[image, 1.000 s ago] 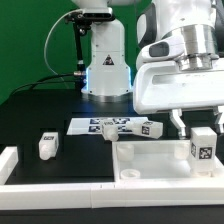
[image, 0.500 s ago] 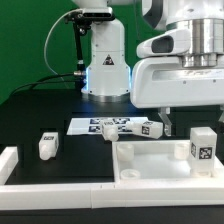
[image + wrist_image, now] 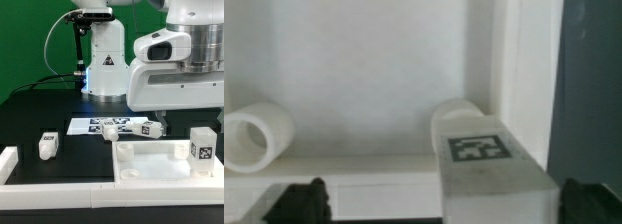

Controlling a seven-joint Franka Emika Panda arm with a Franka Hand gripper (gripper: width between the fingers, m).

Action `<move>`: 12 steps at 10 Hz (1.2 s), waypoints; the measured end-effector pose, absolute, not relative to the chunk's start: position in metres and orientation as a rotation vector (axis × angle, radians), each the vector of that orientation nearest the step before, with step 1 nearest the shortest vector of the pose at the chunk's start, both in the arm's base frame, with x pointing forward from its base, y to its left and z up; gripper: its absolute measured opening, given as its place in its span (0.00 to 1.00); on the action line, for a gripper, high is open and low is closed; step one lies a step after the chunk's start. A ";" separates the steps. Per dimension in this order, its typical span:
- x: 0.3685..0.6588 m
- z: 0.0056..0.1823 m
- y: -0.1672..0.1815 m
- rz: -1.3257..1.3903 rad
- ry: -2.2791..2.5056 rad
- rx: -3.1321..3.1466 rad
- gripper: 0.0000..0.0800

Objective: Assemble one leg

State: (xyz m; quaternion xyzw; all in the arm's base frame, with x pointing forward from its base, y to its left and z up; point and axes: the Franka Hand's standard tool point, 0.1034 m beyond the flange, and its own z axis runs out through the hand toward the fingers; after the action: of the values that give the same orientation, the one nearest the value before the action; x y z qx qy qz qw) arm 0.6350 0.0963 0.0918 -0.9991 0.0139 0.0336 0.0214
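One leg (image 3: 203, 147), a white stubby peg with a square tag, stands upright in the near right corner of the white tabletop (image 3: 150, 162). My gripper (image 3: 187, 120) hangs above it, open and empty. In the wrist view the leg (image 3: 484, 152) stands between my two dark fingertips (image 3: 303, 203), which are wide apart and do not touch it. A round socket (image 3: 249, 140) of the tabletop shows beside it. Three more legs lie loose: one on the black table (image 3: 47, 145) and two by the marker board (image 3: 152, 127) (image 3: 108, 128).
The marker board (image 3: 85, 125) lies behind the tabletop. The arm's white base (image 3: 105, 60) stands at the back. A white raised rim (image 3: 10, 165) runs along the front left. Green backdrop behind.
My gripper has risen and shifted toward the exterior view's left. The leg stays standing in the tabletop corner.
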 end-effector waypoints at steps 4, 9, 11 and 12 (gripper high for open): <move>0.638 0.089 0.101 0.100 0.090 -3.098 0.81; 0.638 0.089 0.101 0.103 0.364 -3.083 0.36; 0.638 0.089 0.102 0.106 0.532 -3.061 0.36; 0.639 0.089 0.103 0.103 0.636 -3.043 0.36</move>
State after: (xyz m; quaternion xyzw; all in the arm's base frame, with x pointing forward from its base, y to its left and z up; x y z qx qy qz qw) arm 0.6385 0.1028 0.0887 -0.9782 0.2045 0.0332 0.0153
